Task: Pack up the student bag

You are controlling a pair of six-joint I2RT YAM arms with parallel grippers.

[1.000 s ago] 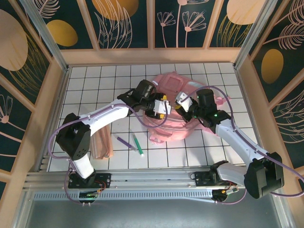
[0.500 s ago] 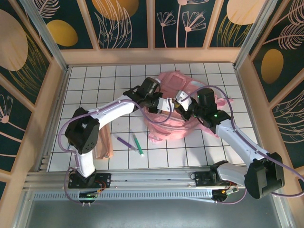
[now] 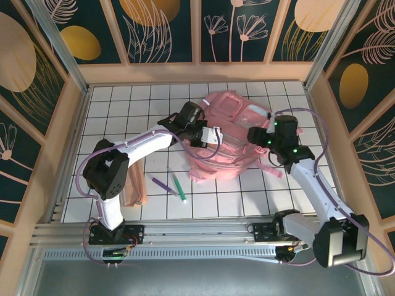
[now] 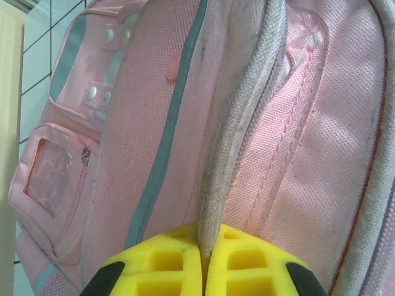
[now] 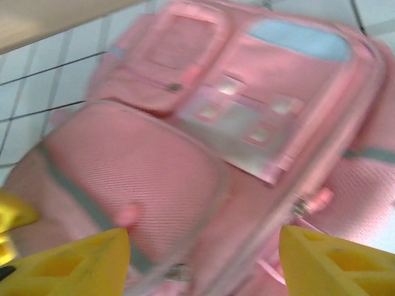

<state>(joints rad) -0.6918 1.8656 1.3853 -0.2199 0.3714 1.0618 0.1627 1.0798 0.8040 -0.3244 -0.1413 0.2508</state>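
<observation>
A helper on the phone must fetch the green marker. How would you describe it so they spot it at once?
Find the large pink fabric backpack on the white gridded table. In front of its left corner, toward the table's near edge, lie two pens. The green marker is nearer the bag; the thin purple pen lies left of it.

The student bag lies slumped toward the far middle of the white gridded tabletop, front pockets facing up. It's pink woven fabric with translucent snap-studded pockets, silver-grey strips and grey piping (one piped edge stands up in a ridge). Pink straps trail off its right.
</observation>
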